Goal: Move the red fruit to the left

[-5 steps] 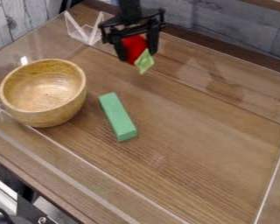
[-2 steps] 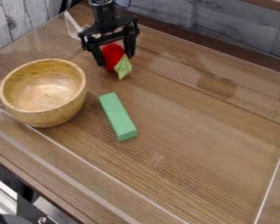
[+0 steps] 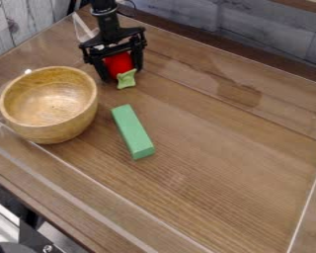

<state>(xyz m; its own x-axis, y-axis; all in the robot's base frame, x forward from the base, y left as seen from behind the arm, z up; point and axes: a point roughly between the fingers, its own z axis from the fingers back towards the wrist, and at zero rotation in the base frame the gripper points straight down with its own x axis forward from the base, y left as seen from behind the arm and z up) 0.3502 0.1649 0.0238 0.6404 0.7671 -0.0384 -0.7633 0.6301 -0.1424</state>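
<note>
"What has moved since the earlier frame?"

"Our gripper [image 3: 115, 58] and the red fruit [image 3: 118, 65] have shifted left across the table [image 3: 233, 138]."

"And near to far?"

"We see the green block [image 3: 133, 132] near the centre, the wooden bowl [image 3: 48, 101] towards nine o'clock, then the fruit towards eleven, between our fingers; we are gripping it."

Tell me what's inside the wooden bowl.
Nothing shows inside the wooden bowl: its inner floor and far wall look bare. The inner side of the wall nearest the camera is harder to make out, and whatever lies beneath the bowl is covered.
</note>
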